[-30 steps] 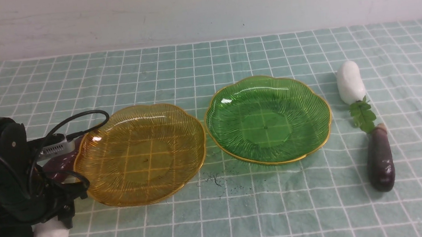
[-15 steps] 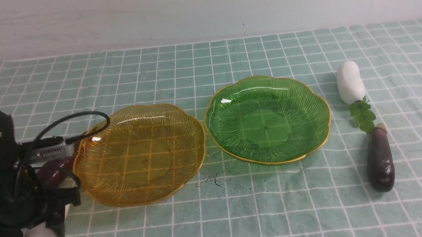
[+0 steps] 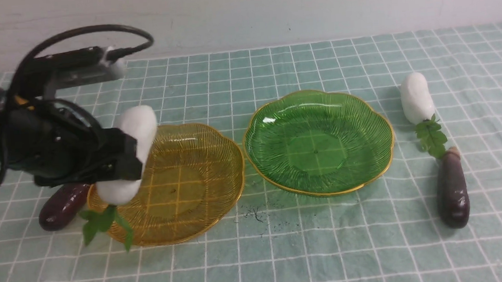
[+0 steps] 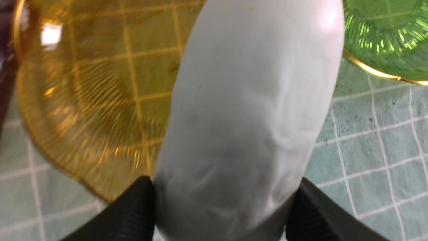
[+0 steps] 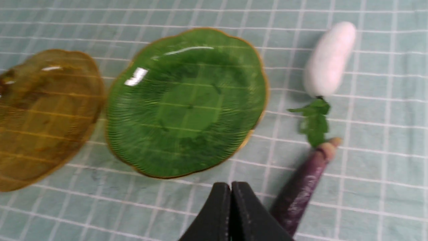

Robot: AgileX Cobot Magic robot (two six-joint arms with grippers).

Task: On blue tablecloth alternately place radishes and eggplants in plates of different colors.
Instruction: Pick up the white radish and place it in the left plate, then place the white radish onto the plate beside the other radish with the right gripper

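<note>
A plump white radish with green leaves (image 3: 135,127) was clamped in the left gripper (image 3: 120,158), above the left rim of the amber ribbed plastic plate (image 3: 234,160) toward the teal gridded tablecloth's (image 3: 287,254) left edge. The right gripper (image 5: 230,201) was pressed closed, holding nothing. Lowering and release into that plate were judged due next.

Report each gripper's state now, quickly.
Left gripper: closed on a radish, held over the amber plate edge.
Right gripper: closed, holding nothing.
</note>
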